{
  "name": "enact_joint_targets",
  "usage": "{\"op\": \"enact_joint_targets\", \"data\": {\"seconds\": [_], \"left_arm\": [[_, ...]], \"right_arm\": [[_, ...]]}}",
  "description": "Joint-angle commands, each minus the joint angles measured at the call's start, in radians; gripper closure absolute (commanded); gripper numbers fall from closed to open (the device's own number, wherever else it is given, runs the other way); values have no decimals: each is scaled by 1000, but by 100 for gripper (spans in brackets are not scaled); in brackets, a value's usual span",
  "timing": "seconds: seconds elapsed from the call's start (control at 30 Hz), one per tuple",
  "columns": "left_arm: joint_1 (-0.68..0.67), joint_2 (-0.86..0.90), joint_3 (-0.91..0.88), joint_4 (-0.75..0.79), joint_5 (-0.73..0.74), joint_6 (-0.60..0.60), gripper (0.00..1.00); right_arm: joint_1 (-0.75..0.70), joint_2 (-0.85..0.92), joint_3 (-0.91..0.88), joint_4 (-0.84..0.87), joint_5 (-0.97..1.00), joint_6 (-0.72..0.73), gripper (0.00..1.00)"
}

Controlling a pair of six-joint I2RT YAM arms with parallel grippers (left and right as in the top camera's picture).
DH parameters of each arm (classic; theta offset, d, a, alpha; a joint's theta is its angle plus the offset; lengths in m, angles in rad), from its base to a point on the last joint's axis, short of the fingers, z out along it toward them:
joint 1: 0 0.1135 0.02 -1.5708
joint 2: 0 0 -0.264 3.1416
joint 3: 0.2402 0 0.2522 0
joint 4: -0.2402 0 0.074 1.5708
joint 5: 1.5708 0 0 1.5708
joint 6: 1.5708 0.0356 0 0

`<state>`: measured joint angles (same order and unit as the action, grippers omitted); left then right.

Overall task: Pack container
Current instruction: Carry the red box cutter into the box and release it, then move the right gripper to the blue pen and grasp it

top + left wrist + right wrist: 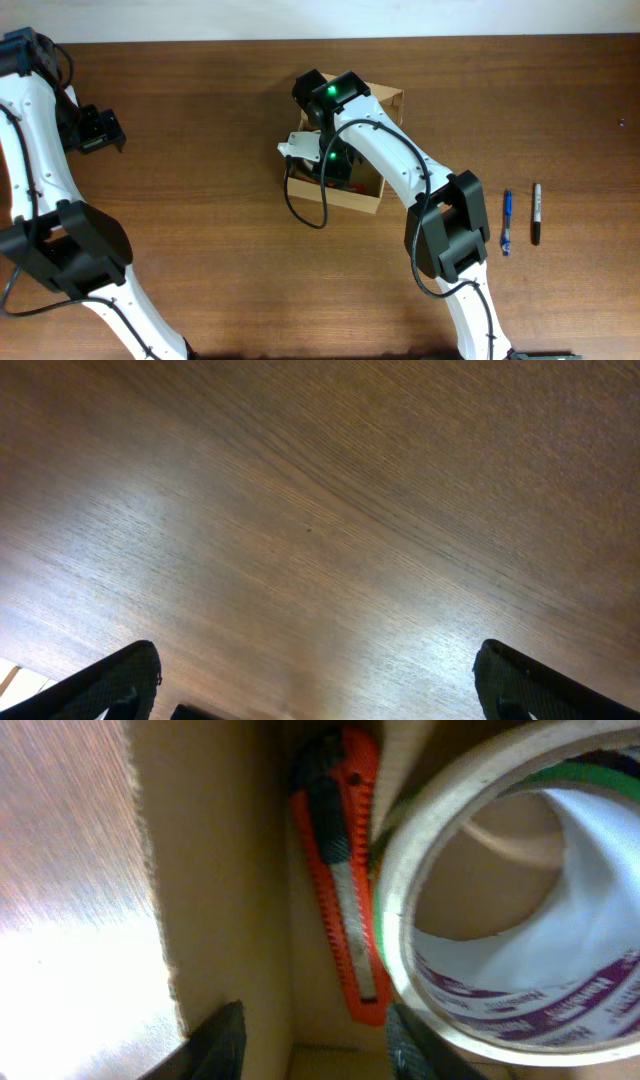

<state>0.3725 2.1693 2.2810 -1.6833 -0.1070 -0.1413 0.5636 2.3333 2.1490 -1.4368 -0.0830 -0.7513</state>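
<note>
My right claw [312, 1042] hangs open in the cardboard box [215, 870], beside orange box cutter [345, 890] and tape roll [500, 920]. Lifting crooked, I could snag the roll.

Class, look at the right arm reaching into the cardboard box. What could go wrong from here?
The right pincer sits deep in the container, near its wall; lifting out could catch the cardboard and drag it. It is also close to the tape roll beside the orange cutter and may knock them. The blue pen and black marker lie outside, possibly forgotten.
</note>
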Motion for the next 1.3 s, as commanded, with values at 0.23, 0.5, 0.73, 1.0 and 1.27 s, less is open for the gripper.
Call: {"op": "enact_joint_targets", "data": {"seconds": [0.23, 0.5, 0.73, 1.0, 1.27], "left_arm": [[3, 5, -4, 0, 6, 12, 0], [3, 5, -4, 0, 6, 12, 0], [3, 5, -4, 0, 6, 12, 0], [3, 5, -4, 0, 6, 12, 0], [3, 5, -4, 0, 6, 12, 0]], "right_arm": [[-31, -316, -6, 69, 201, 174, 44], [-283, -739, -176, 209, 188, 264, 36], [-663, -952, -610, 455, 143, 528, 38], [-782, -756, -799, 484, 111, 637, 38], [-801, -537, -799, 449, 110, 637, 37]]}}
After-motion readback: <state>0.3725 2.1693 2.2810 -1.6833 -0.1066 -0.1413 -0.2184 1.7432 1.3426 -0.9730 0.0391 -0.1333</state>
